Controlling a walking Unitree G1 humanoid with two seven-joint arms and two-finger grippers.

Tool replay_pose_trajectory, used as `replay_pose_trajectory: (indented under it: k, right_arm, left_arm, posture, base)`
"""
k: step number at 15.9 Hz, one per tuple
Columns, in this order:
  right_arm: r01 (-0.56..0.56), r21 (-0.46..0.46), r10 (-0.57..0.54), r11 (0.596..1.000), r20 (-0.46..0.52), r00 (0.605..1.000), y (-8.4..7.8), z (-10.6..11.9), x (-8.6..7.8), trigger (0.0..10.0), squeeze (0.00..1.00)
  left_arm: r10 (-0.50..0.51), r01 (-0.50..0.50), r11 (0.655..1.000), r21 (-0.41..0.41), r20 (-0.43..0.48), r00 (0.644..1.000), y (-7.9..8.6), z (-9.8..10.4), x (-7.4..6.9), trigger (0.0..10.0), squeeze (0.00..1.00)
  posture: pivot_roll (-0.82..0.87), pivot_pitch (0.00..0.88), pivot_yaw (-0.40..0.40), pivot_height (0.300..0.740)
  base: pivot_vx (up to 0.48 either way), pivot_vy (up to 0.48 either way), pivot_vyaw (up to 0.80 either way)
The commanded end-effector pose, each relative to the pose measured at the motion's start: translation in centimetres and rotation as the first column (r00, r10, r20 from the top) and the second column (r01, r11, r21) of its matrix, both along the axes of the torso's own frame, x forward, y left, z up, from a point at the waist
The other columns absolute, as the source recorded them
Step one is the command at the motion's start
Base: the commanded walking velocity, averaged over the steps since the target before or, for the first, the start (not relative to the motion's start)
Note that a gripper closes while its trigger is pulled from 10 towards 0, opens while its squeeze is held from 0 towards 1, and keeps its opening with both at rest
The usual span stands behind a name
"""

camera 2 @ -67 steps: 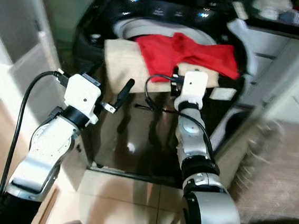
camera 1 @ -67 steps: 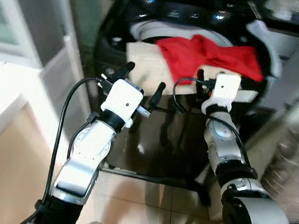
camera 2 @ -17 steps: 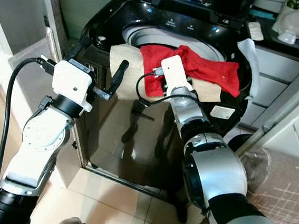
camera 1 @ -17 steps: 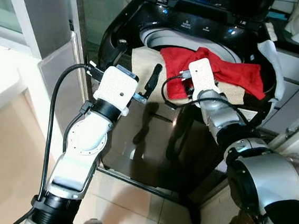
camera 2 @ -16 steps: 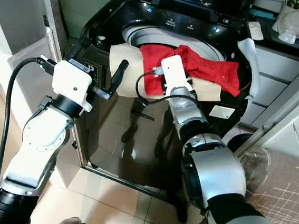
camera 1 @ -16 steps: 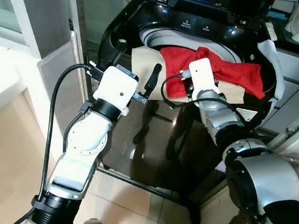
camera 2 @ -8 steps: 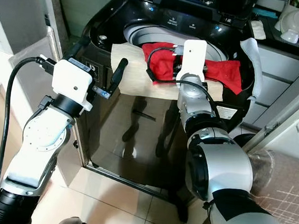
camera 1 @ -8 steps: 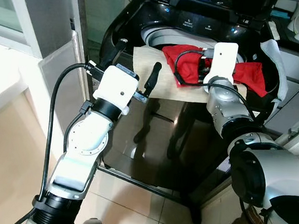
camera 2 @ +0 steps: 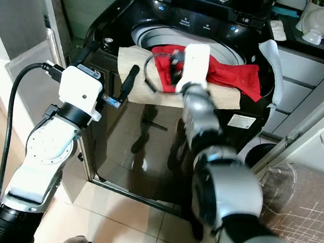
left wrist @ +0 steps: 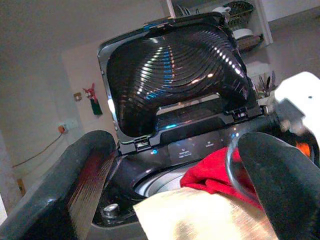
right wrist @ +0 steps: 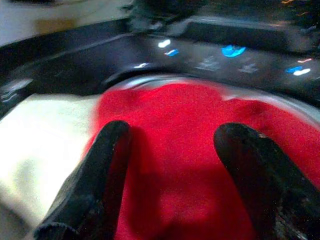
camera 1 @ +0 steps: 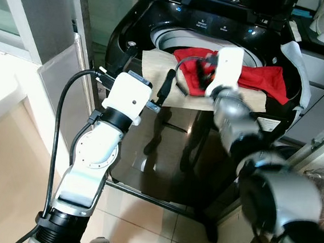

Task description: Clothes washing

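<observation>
My right gripper [right wrist: 170,165] spread open over red garment [camera 2: 235,74], washing machine [camera 2: 160,18] rim at 12 o'clock.
Beige cloth [camera 2: 133,73] beside it at 9; my left gripper [camera 1: 149,77] open, apart.

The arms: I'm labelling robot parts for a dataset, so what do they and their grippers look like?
Both arms are jointed silver shells with black bands. Each wrist carries a white box trailing a black cable. The left gripper and the right gripper each have two long black fingers.
</observation>
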State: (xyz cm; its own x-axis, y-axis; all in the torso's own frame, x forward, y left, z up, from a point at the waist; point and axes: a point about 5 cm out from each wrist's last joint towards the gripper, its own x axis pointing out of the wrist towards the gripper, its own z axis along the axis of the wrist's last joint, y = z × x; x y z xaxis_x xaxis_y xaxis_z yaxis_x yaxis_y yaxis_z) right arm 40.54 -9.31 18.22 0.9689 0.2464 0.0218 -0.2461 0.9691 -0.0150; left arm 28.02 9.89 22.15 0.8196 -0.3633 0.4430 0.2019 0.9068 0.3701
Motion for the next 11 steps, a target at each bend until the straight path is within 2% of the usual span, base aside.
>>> replay_pose_trajectory:
  k: [1,2,4,5,6,8,11]
  right_arm:
    - [-0.081,-0.013,0.081,0.997,0.029,0.996,0.4,0.7,0.0,10.0,0.0]
    - [-0.16,-0.046,0.162,0.986,0.04,0.986,0.8,1.2,-0.1,10.0,0.0]
    - [-0.169,-0.093,0.173,0.981,0.038,0.984,0.5,1.8,0.2,10.0,0.0]
    - [-0.17,-0.162,0.174,0.972,0.007,0.985,0.1,1.7,0.4,10.0,0.0]
    - [-0.175,-0.186,0.177,0.967,-0.009,0.984,0.0,1.6,0.4,10.0,0.0]
    - [-0.186,-0.34,0.16,0.922,-0.103,0.982,-0.4,0.8,0.5,10.0,0.0]
    - [-0.121,-0.445,0.072,0.887,-0.126,0.989,-1.3,0.3,0.7,10.0,0.0]
  left_arm:
    - [-0.008,0.008,1.0,0.002,-0.005,1.0,-0.3,0.0,0.1,10.0,0.0]
    - [-0.019,0.019,1.0,0.003,-0.007,1.0,-0.5,0.0,0.1,10.0,0.0]
    - [-0.031,0.031,1.0,0.004,-0.006,1.0,-0.7,0.0,0.2,10.0,0.0]
    - [-0.034,0.034,0.999,0.003,-0.005,0.999,-0.8,0.1,0.2,10.0,0.0]
    - [-0.034,0.034,0.999,0.003,-0.004,0.999,-0.8,0.1,0.2,10.0,0.0]
    - [-0.027,0.027,1.0,-0.004,-0.009,1.0,-0.9,-0.1,-0.1,10.0,0.0]
    - [-0.004,0.004,1.0,-0.014,-0.012,1.0,-0.8,-0.2,-0.4,10.0,0.0]
  posture:
    - [0.1,0.0,-0.077,0.731]
    - [0.09,0.0,-0.069,0.731]
    - [0.08,0.0,-0.069,0.731]
    - [0.09,0.0,-0.073,0.731]
    - [0.09,0.0,-0.075,0.731]
    - [0.1,0.012,-0.097,0.731]
    - [0.12,0.03,-0.125,0.731]
  base:
    - [0.0,0.0,0.0]
    - [0.0,0.0,0.0]
    - [0.0,0.0,0.0]
    - [0.0,0.0,0.0]
    - [0.0,0.0,0.0]
    - [0.0,0.0,0.0]
    - [0.0,0.0,0.0]
